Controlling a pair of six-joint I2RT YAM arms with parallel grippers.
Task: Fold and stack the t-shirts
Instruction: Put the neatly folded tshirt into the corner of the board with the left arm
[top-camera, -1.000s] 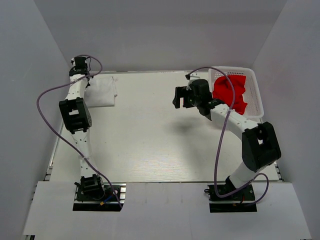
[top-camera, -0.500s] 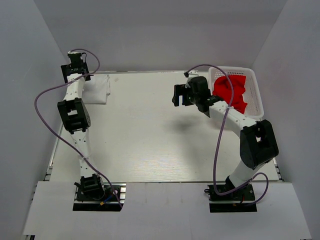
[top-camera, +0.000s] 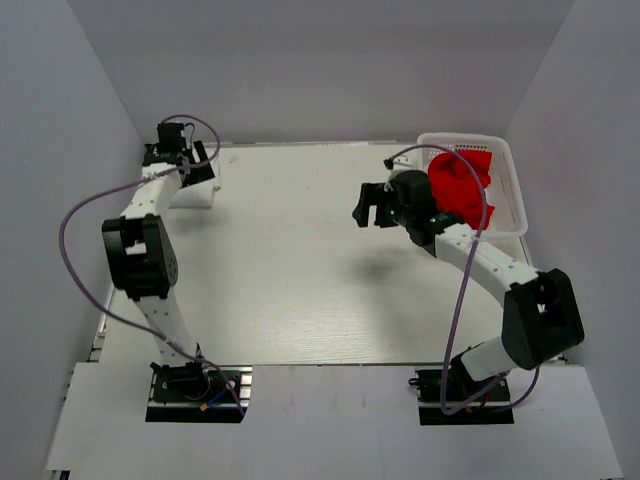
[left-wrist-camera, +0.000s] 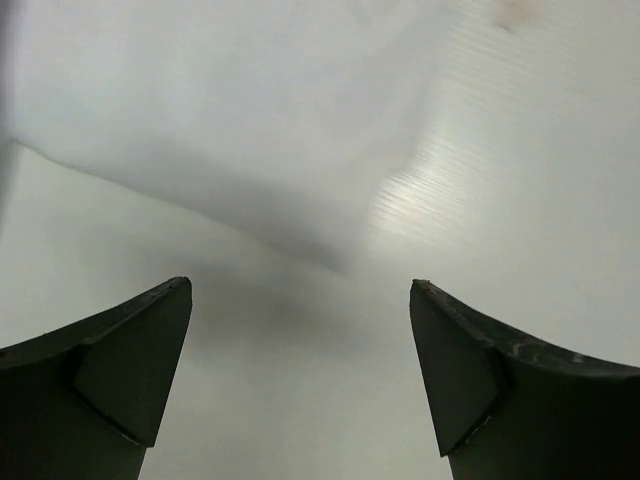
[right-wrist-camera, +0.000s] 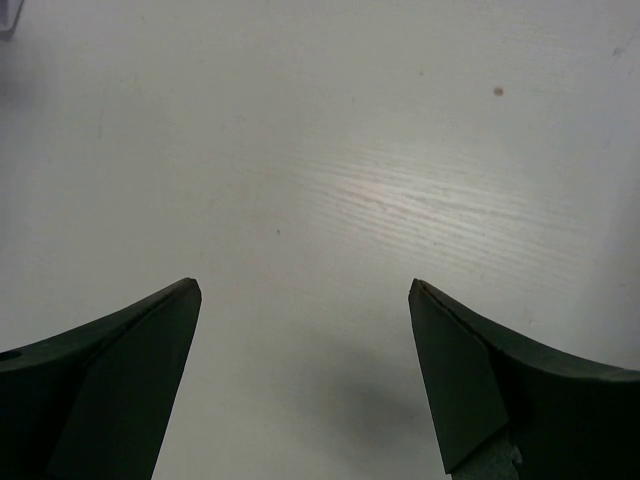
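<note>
A folded white t-shirt (top-camera: 196, 192) lies in the table's far left corner; in the left wrist view the white t-shirt (left-wrist-camera: 220, 130) fills the upper left. My left gripper (top-camera: 186, 165) hovers by its near edge, open (left-wrist-camera: 300, 290), with only table between the fingers (left-wrist-camera: 130, 345). A bright red t-shirt (top-camera: 458, 186) lies crumpled in the white lattice basket (top-camera: 514, 190) at the far right. My right gripper (top-camera: 368, 205) hangs left of the basket above bare table, open (right-wrist-camera: 305, 290) and empty.
Grey walls close in on the left, back and right. The left arm's purple cable (top-camera: 75, 230) loops out towards the left wall. The right arm's elbow (top-camera: 540, 320) sits near the table's right edge.
My left gripper has opened and let go of the white t-shirt, which ended up further towards the left corner. The right gripper has shifted slightly right and nearer, still open.
</note>
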